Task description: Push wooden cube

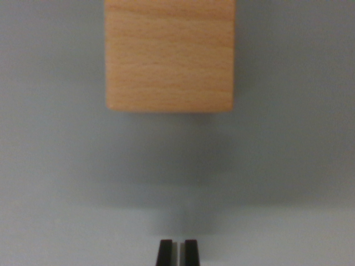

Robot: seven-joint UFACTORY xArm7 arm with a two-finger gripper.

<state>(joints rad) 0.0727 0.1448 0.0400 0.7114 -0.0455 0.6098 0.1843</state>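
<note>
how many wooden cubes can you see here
1: the wooden cube at top centre, cut off by the frame's top edge, apart from the gripper below. Others may lie outside view.

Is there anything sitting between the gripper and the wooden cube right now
Nothing visible. The gripper sits at the bottom edge of the wrist view with its fingers nearly together, the wooden cube is at the top, and only bare grey surface lies between them.

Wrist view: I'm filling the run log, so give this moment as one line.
phase: approach | gripper: shut, empty | wooden cube: ahead, apart from fingertips | surface: plain grey
</note>
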